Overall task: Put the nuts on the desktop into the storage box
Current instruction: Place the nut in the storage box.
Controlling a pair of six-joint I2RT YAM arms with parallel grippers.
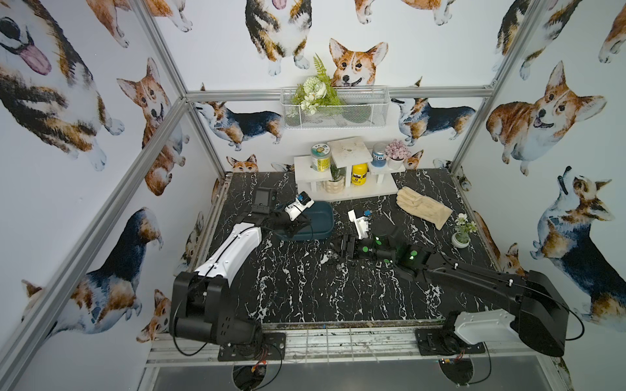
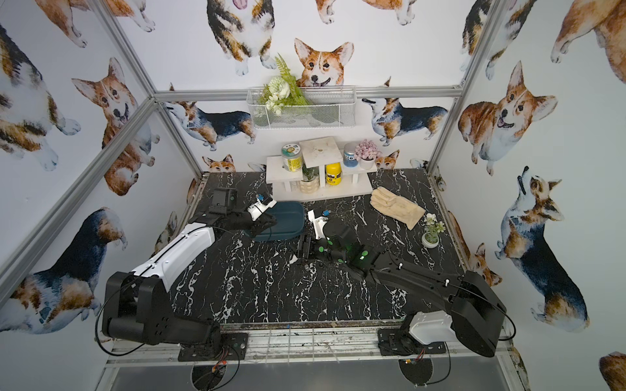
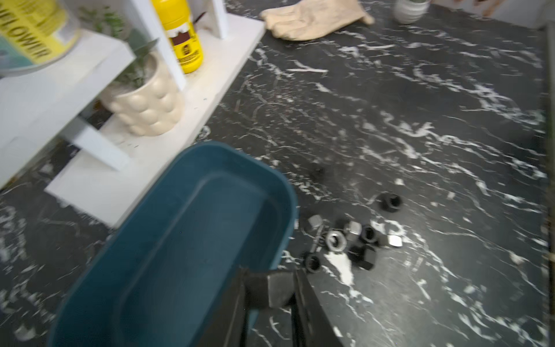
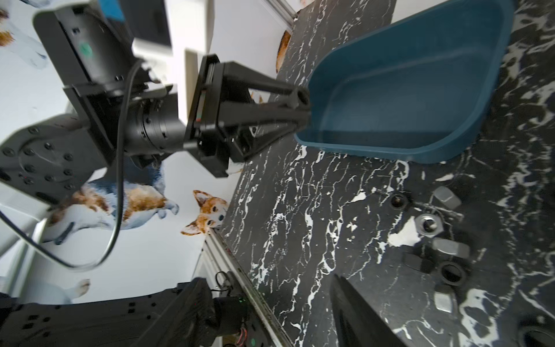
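My left pincer [image 4: 301,105] holds a nut above the box [image 4: 390,69] at its near-left end. The box sits flat on the counter, open face up. Its long axis runs from that grip away to the far right. Inside is bare, so nothing is stored yet.

The other nuts are all on the counter [image 1: 305,294]. They sit in a tight silver-and-black cluster just beside the box's near-right side, not touching it. One black nut [image 3: 389,202] sits apart, on the side away from the box.

My right pincer [image 1: 340,248] hangs low by the cluster, fingers [image 4: 354,309] apart, pointing left. The nuts lie between it and the box, so the right arm is the nearer one. I judge the next move is the left pincer letting its nut drop into the box.

In both top views the nuts are only specks, partly hidden by my right pincer. The left wrist view shows the whole cluster and the stray. The right wrist view shows the left grip on the nut clearly.
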